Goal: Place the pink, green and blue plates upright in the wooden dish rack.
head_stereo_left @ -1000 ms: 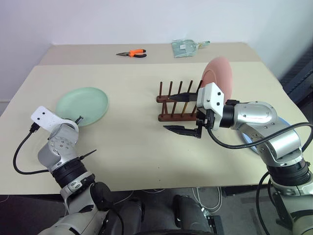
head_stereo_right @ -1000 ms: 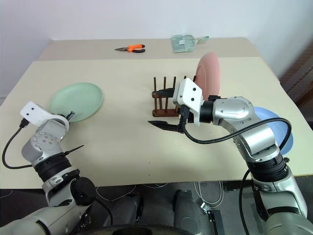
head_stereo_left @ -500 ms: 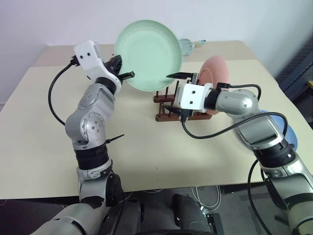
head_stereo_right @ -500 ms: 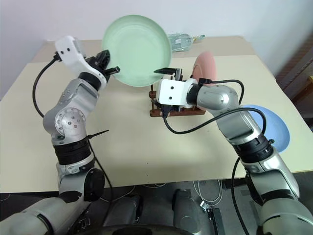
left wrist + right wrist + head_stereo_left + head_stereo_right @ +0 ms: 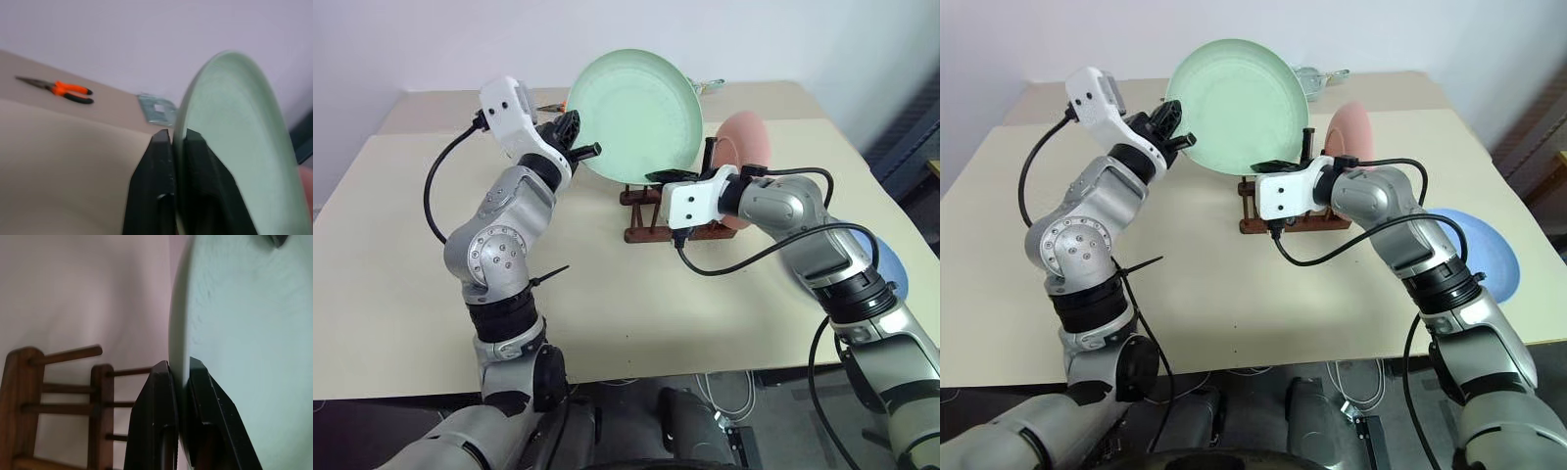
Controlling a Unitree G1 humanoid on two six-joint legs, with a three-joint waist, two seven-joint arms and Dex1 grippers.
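While the green plate [image 5: 634,116] is lifted above the bench [image 5: 411,284], both grippers grasp it at the rim. The left gripper [image 5: 579,137] holds the plate's left edge, and in the left wrist view the rim passes between the two black fingers [image 5: 155,196], which are clenched on it. The right gripper [image 5: 1285,162] holds the lower edge of the same plate; in the right wrist view its jaws are closed on the rim, one finger on each face. The plate stands nearly upright, its hollow face turned toward the robot, just above the wooden rack [image 5: 651,211].

The pink plate [image 5: 744,147] stands upright at the right end of the rack, behind the right arm. The blue plate [image 5: 1474,250] lies flat on the bench to the right, partly hidden by that arm. Orange pliers [image 5: 66,90] and a small clear bag [image 5: 156,108] lie at the far side of the bench.
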